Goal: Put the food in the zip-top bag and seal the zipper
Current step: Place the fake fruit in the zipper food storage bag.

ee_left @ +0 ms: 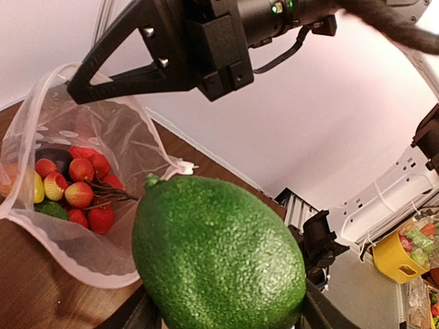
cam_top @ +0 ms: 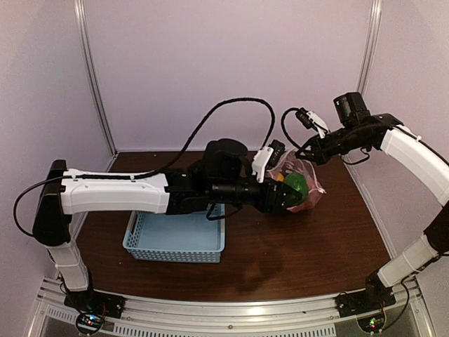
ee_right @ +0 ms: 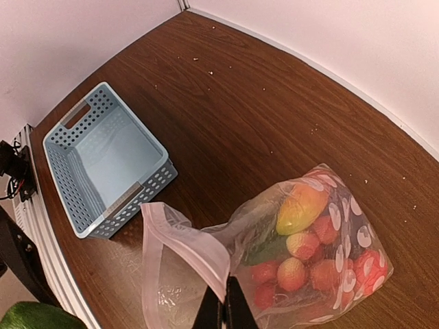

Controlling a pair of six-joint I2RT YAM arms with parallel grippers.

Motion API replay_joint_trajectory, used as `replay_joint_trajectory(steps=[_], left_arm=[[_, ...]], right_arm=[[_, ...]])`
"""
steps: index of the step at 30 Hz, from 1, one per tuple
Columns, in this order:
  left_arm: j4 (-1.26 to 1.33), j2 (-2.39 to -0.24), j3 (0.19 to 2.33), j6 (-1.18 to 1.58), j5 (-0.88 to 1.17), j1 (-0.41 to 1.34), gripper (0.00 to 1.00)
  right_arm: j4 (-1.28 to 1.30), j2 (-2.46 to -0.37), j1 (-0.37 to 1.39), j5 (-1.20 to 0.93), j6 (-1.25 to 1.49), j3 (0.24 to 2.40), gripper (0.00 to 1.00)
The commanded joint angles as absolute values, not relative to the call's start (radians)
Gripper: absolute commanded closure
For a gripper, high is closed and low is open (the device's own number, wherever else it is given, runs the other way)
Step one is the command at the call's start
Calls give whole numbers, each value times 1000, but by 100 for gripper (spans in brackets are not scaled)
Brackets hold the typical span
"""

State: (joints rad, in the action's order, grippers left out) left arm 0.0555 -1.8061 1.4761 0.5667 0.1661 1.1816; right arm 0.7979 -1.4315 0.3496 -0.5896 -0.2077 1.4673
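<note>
Nearest the arm bases, the light-blue basket sits on the desk; no food shows inside it in the right wrist view, so the piece in hand is probably the last 1 to load. Beyond it, the left pincer grips 1 green piece, bumpy and egg-shaped, held clear of the desk, just outside the bag mouth and not yet past the lip. Farther on, the zip-top bag lies on the desk, already holding a bunch of red lychee-like fruits and a yellow-orange piece. The right pincer is closed on the mouth edge, pinching the zipper strip and lifting it so the opening faces the left arm. Step in hand: insert the green piece. To do it well, I would bring it in low over the bottom lip and centred in the opening, clear of the right fingers, and push deep before releasing so it does not roll back out. The piece looks wide against the mouth, so the right arm should keep the lip high and taut. Risk: the film snags and the bag drags along the desk.
</note>
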Motion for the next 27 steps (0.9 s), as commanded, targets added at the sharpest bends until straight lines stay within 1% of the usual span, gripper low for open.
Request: replay_joint_trajectory(steps=[1,9,12,18,21,24,27], left_arm=[[101,-1878,1571,624,159,1186,46],[-85,-1993,1728,697,-34,1178,45],[-142,-2035,1776,765,-90,1167,45],[-149,-2084,1781,866,-109,1131,44],[-151,-2108,1809,857,-109,1123,39],[-144,-2117,1840,829,-88,1121,29],[-166,-2107,1859,814,-82,1121,23]], right_arm=[[845,-1437,377,-556,-213,1543,100],[867,-1426,397,-568,-211,1570,100],[870,-1417,402,-571,-212,1560,100],[868,-1396,406,-571,-211,1555,100],[862,-1391,407,-574,-206,1551,100],[860,-1395,406,-578,-205,1550,100],[860,-1400,406,-581,-207,1549,100]])
